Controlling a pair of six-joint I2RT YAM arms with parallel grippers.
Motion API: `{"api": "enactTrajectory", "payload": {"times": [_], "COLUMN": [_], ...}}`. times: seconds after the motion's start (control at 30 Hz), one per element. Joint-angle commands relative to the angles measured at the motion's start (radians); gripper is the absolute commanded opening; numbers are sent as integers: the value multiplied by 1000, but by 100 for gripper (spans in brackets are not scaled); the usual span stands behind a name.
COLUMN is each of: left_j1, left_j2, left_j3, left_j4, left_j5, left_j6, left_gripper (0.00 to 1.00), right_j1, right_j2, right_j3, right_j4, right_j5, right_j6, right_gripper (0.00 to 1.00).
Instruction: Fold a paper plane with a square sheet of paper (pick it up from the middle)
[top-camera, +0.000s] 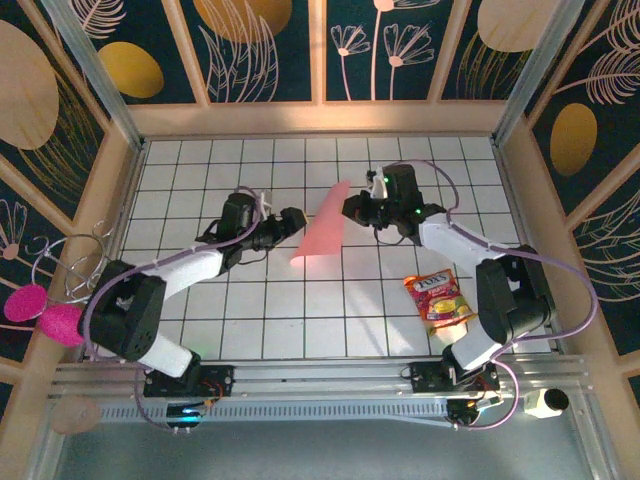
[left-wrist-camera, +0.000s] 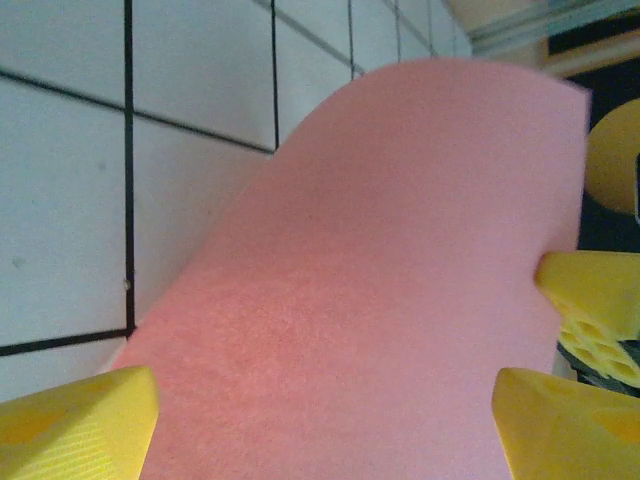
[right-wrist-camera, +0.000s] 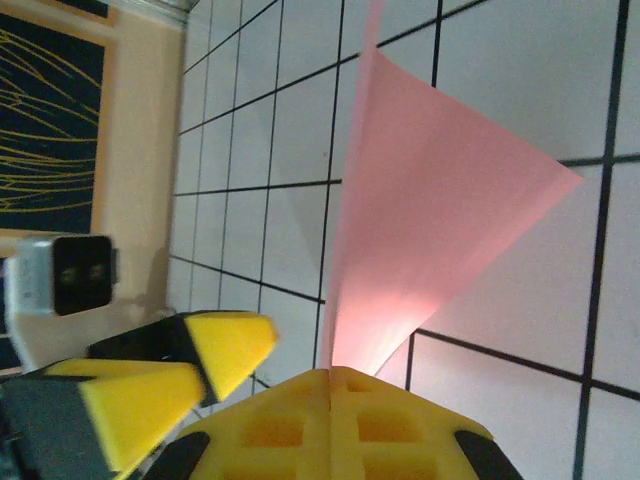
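Observation:
The salmon-pink square sheet of paper (top-camera: 324, 226) hangs from my right gripper over the middle of the tiled floor, bowed, held up above the tiles. My right gripper (top-camera: 351, 207) is shut on its upper right edge; in the right wrist view the yellow jaws (right-wrist-camera: 330, 378) meet on the sheet (right-wrist-camera: 430, 210), which fans out to a pointed corner. My left gripper (top-camera: 297, 221) is just left of the sheet and open. In the left wrist view its fingertips (left-wrist-camera: 80, 425) stand wide apart at the bottom corners and the paper (left-wrist-camera: 380, 280) curves up between them without touching either.
A red and yellow snack packet (top-camera: 438, 298) lies at the front right, near the right arm's base. Wooden walls (top-camera: 320, 117) ring the floor. Pink fluffy objects (top-camera: 45, 315) sit outside the left wall. The two grippers are close together, under a tile apart.

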Motion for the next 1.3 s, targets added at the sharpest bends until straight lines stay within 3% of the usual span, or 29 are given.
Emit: {"api": "enactTrajectory", "payload": {"times": [0.0,0.3,0.53,0.83,1.0,1.17,1.27], "left_j1": [21,36,36,33,6,6,7], "left_j2": [-63,-137,-81,77,131,116,93], "left_j3": [-33,-77,-69,-6,5,-3,-5], "left_j4": [-25,-17,-40,-61,-58,-87,-125], "left_j5": [-80,-135,-114,-3,16,-38,-90], "left_j6": [24,16,22,47,47,52,64], "left_gripper": [87,88,86,71,62,62,62], "right_j1": [29,90,77,13,20,55,74], "right_j2": [-22,82,25,-103,-52,59,107], "right_j3": [77,179,212,178,231,259,245], "right_j4": [-131,-98,-177,-350,-435,-388,-252], "right_j5": [66,-6,23,82,104,66,-30], "right_j6": [-58,-17,-41,-86,-111,-99,-63], "right_gripper": [0,0,0,0,0,0,0]}}
